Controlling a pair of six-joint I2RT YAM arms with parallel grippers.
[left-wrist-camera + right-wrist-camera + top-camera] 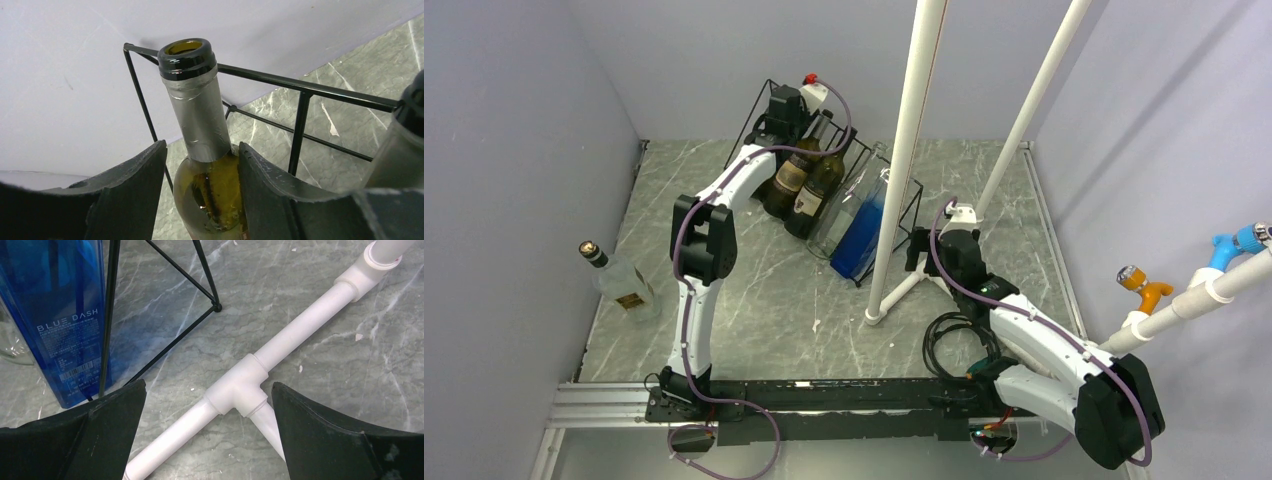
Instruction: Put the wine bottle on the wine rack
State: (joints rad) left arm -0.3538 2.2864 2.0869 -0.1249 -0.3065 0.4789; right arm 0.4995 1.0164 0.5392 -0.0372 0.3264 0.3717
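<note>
The wine bottle [200, 120], olive-green glass with a silver foil neck, leans in the black wire wine rack [300, 90] at the back of the table; it is the leftmost dark bottle [786, 180] on the wine rack [751, 125]. My left gripper [202, 147] straddles its neck, open: the left finger stands clear of the glass, the right finger [260, 175] lies close against the shoulder. From above, the left gripper [789, 108] sits over the rack's top edge. My right gripper [208, 385] is open and empty, low over the table by the rack's right end [921, 250].
Two other dark bottles [819, 195], a clear one [839, 215] and a blue one [861, 235] also lean on the rack. A clear bottle [619, 285] stands at the table's left. White pipe poles [904, 150] rise mid-table; their T-fitting [240, 385] lies under my right gripper.
</note>
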